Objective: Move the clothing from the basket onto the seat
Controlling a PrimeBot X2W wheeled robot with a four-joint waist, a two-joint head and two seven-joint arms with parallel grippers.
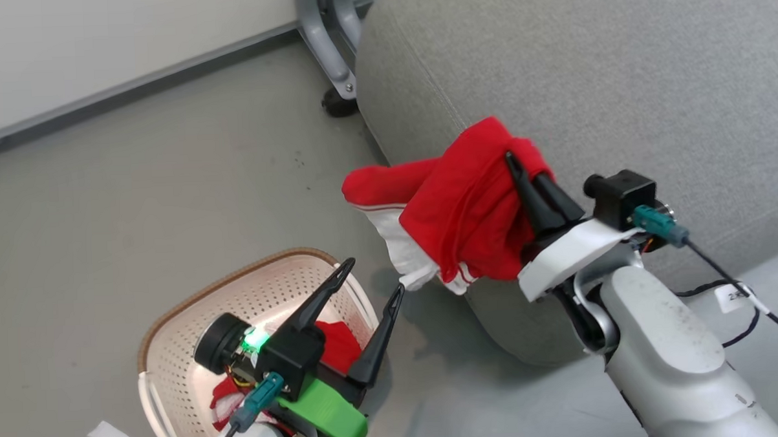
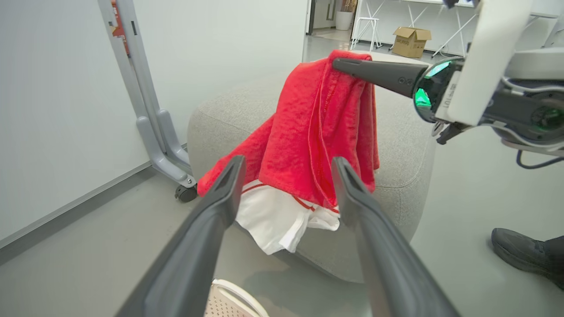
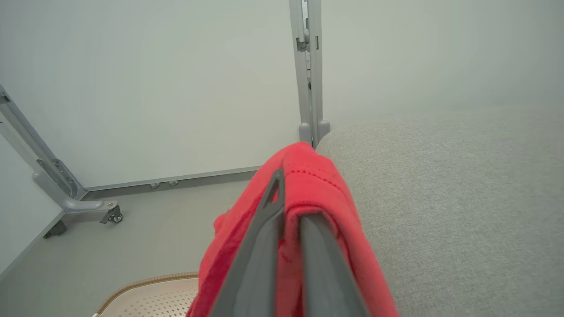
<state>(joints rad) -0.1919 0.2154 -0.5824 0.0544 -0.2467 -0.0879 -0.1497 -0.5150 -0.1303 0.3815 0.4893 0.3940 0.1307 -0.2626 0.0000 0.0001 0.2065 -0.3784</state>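
Clothing [image 1: 466, 209] gripped in right claw [image 1: 521, 165], left claw [image 1: 373, 276] spread above basket [image 1: 174, 368]

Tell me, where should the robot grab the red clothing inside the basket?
Grab the bunched red fold of the clothing that sticks up near the right wall of the basket. Come straight down from above with the open left gripper, because the tall walls block the sides. The gripper hides much of the pile, so this is a best guess.
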